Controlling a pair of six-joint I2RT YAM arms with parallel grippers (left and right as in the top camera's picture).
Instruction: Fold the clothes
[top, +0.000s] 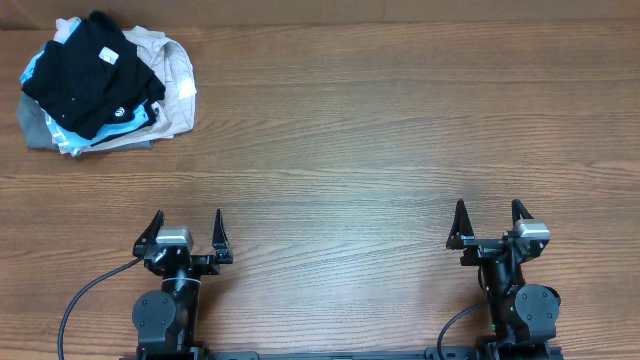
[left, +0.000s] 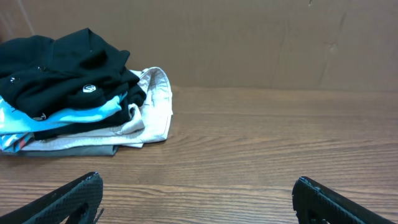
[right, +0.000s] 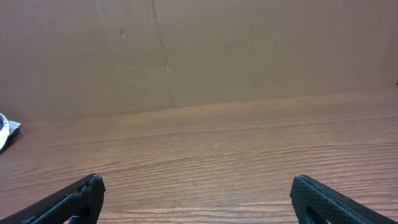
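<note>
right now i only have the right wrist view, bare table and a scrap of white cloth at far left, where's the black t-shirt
Observer: The black T-shirt lies on top of other clothes at the table's far left corner.
Operator: what's under it
Observer: A light blue shirt, then a beige garment, with a grey garment lowest.
Operator: is the other arm close
Observer: No, the left gripper sits open at the near edge, well apart from them.

bright even light from above; soft faint shadows; views sharp; black shirt folds hard to read.
</note>
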